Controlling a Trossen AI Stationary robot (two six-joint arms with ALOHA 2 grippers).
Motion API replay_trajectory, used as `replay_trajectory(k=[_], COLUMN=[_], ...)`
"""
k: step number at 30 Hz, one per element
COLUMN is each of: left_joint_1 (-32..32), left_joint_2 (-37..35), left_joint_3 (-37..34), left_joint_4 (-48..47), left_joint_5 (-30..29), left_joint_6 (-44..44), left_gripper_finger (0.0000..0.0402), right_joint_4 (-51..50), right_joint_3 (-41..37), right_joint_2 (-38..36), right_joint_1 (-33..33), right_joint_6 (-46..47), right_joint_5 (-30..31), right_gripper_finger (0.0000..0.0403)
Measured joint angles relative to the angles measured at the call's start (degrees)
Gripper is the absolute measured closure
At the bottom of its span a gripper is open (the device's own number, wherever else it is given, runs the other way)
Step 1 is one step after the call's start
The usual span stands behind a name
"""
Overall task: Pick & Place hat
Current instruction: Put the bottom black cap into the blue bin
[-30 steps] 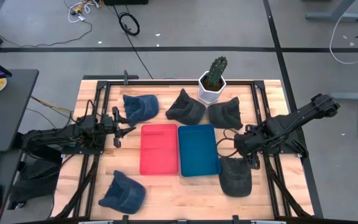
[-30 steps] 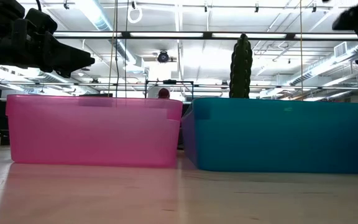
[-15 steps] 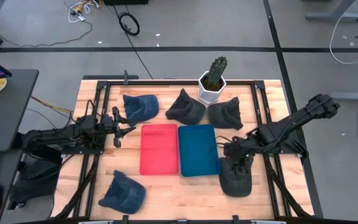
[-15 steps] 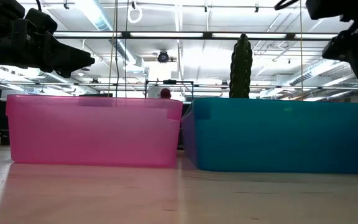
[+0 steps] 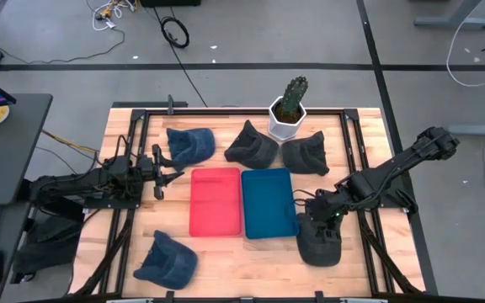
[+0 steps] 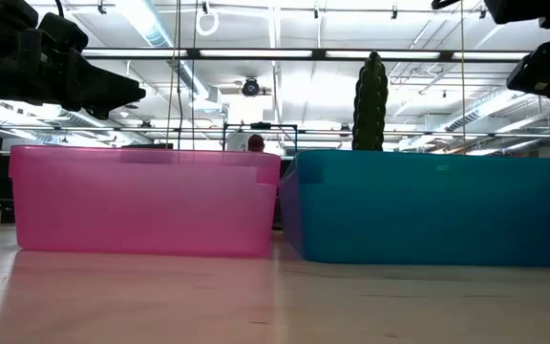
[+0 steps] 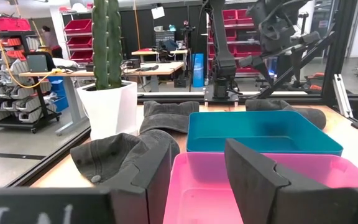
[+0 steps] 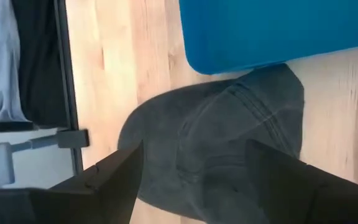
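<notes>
The wooden surface point(image 5: 226, 252) stands on a grey workshop floor with cables, and behind it the left wrist view shows a bright hall with shelves. Nearest to the front edge lie two caps: a blue cap point(image 5: 167, 261) on the left side and the dark grey cap point(image 5: 319, 239) on the right side, just beside the front right corner of the blue bin point(image 5: 269, 202). The right gripper point(image 5: 322, 220) hangs directly above this dark grey cap, and in the right wrist view its two fingers stand apart with the cap point(image 8: 222, 149) between them, not yet closed on the cloth. This cap looks like soft, light fabric that folds and gives under pressure, so it is not fragile, but it can slip or hang down when it is lifted. I think the best hold is on the raised crown, where the seams make a fold, or on the stiffer brim; a pinch on flat cloth may miss. Next to the blue bin is the pink bin point(image 5: 215, 201), both empty. The left gripper point(image 5: 163, 172) waits at the left of the pink bin with its fingers apart. Farther back lie one more blue cap point(image 5: 190, 143), two dark caps point(image 5: 252, 146) and a cactus pot point(image 5: 288, 109).
</notes>
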Motion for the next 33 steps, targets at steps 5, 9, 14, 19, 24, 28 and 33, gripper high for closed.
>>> replay_trajectory(k=[5, 9, 14, 19, 24, 28, 33], left_joint_1=[0.0, 0.0, 0.0, 0.0, 0.0, 0.0, 0.0], left_joint_2=[0.0, 0.0, 0.0, 0.0, 0.0, 0.0, 0.0], left_joint_3=[0.0, 0.0, 0.0, 0.0, 0.0, 0.0, 0.0], left_joint_4=[0.0, 0.0, 0.0, 0.0, 0.0, 0.0, 0.0], left_joint_5=[0.0, 0.0, 0.0, 0.0, 0.0, 0.0, 0.0], left_joint_6=[0.0, 0.0, 0.0, 0.0, 0.0, 0.0, 0.0], left_gripper_finger=[0.0246, 0.0246, 0.0246, 0.0246, 0.0246, 0.0246, 0.0246], right_joint_4=[-0.1, 1.6, 8.0, 18.9, 21.5, 21.5, 21.4], right_joint_3=[-1.6, -6.7, -13.1, -18.6, -22.0, -21.9, -20.5], right_joint_2=[0.3, 0.3, 0.3, 0.3, 0.3, 0.3, 0.3], right_joint_1=[2.2, 2.7, 2.6, 2.8, 2.7, 2.8, 2.9], right_joint_6=[1.0, 3.9, 5.8, 7.8, 8.5, 5.8, 2.8], right_joint_5=[-0.2, -1.3, -5.7, -8.6, -8.3, -9.3, -14.5], right_gripper_finger=[0.0121, 0.0121, 0.0121, 0.0121, 0.0128, 0.0188, 0.0361])
